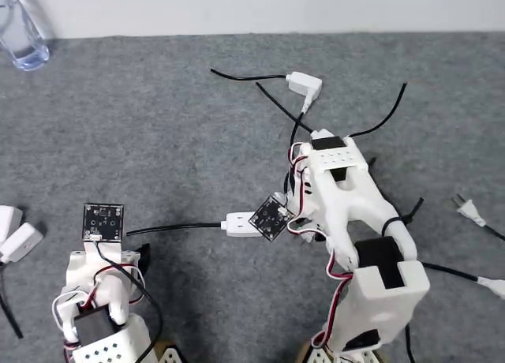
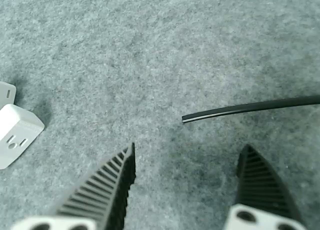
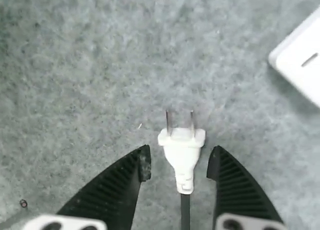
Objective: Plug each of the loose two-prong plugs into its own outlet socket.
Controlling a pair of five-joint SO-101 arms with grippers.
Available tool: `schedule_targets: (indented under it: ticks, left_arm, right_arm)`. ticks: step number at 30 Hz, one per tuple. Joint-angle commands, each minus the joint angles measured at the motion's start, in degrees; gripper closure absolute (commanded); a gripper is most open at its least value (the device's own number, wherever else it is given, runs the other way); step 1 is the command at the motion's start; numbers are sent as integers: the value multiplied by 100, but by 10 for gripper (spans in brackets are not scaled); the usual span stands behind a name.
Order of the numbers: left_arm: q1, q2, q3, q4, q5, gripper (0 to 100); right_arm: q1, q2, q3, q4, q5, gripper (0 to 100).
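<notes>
1. Right fingers (image 3: 125, 185), spread, flank the white two-prong plug (image 3: 181, 145) at lower centre; an off-centre squeeze could twist it.
2. Left fingers (image 2: 110, 185), spread, hold nothing; the white outlet block (image 3: 300, 60), far left, may slide.

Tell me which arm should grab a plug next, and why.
Right. The right gripper, open, straddles a white two-prong plug; the left gripper hangs open over bare carpet near a black cable end.

Grey carpeted table (image 1: 158, 126): plugs (image 1: 472, 211), black cords (image 1: 173, 228), outlet blocks (image 1: 21, 241), perhaps bottle (image 1: 22, 43).
</notes>
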Motion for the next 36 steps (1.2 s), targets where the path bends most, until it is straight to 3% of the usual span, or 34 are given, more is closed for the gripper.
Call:
schedule_targets:
  ticks: [1,8,12,15,24,30,36]
  left_arm:
    - [44,-35,-22,-114,62,690]
    - [44,-35,-22,-114,62,690]
    - [44,-35,-22,-114,62,690]
    - [44,-35,-22,-114,62,690]
    - [44,-35,-22,-114,62,690]
    - [44,-35,-22,-114,62,690]
    - [44,-35,-22,-105,62,690]
  right_arm:
    - [-66,75,-185,-66,79,809]
    - [66,338,-211,-75,123,828]
    - [48,356,-202,-75,123,998]
    - [48,356,-202,-66,114,951]
    - [48,338,-202,-224,35,990]
    - [-233,84,-589,-180,-2224,991]
    - [-382,-356,-624,242,-3402,991]
